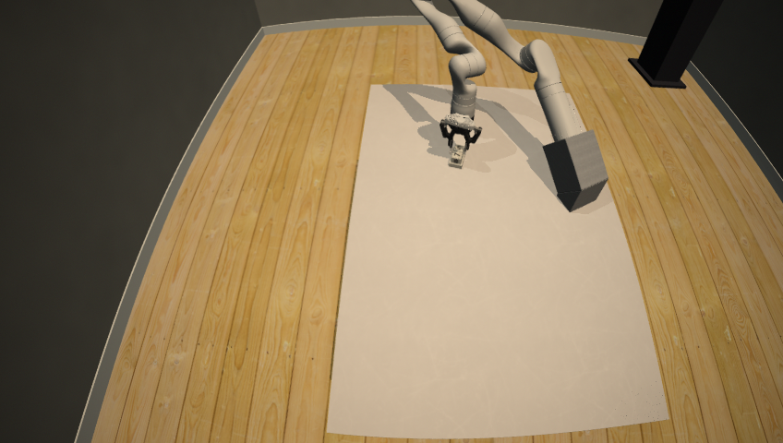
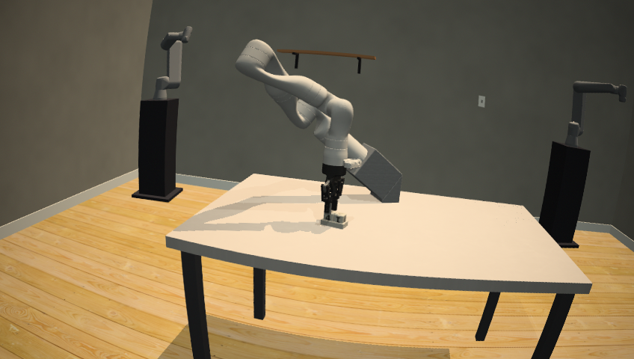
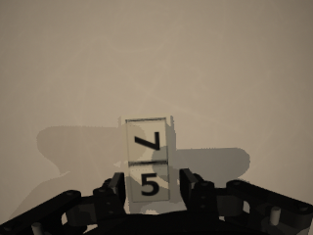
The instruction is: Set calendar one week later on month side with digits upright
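A small pale calendar tray (image 1: 455,164) sits on the far part of the table and also shows in the exterior view (image 2: 333,221). In the wrist view it holds two cubes in a row. The farther cube (image 3: 148,141) shows a 7 lying sideways on its top face. The nearer cube (image 3: 149,184) shows an upright 5 on top. My gripper (image 3: 152,182) points straight down over the tray, its fingers low on either side of the nearer cube with a small gap on each side. It is open and holds nothing. The side with the month's name is not visible.
The arm's grey slanted base block (image 1: 576,170) stands on the table to the right of the tray, seen also in the exterior view (image 2: 377,175). Two black pedestals with other arms (image 2: 158,146) (image 2: 564,195) stand on the floor beyond the table.
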`<state>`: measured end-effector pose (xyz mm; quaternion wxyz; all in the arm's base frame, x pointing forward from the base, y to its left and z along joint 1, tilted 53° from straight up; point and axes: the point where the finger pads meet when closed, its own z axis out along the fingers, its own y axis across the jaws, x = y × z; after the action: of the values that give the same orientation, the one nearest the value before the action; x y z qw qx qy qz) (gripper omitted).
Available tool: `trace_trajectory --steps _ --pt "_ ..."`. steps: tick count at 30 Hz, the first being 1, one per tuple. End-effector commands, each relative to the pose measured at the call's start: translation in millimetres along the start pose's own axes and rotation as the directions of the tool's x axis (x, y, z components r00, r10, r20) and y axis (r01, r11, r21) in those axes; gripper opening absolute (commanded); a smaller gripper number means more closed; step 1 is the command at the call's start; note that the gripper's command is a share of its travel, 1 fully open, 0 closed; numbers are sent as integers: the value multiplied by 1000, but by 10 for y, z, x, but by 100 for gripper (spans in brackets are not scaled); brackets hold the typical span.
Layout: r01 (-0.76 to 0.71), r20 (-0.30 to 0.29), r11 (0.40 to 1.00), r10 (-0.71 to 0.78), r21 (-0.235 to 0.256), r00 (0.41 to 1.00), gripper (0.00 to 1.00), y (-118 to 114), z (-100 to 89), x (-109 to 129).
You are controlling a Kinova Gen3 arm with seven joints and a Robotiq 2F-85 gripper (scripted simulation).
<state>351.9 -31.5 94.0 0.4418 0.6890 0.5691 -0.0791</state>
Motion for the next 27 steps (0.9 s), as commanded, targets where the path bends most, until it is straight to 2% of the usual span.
trace_trajectory --steps 1,12,27 --pt "2 6 1000 -2 5 1000 48 -21 64 -14" --pt "2 6 1000 -2 5 1000 48 -21 185 -15" --pt "2 6 1000 -2 5 1000 48 -22 196 -15"
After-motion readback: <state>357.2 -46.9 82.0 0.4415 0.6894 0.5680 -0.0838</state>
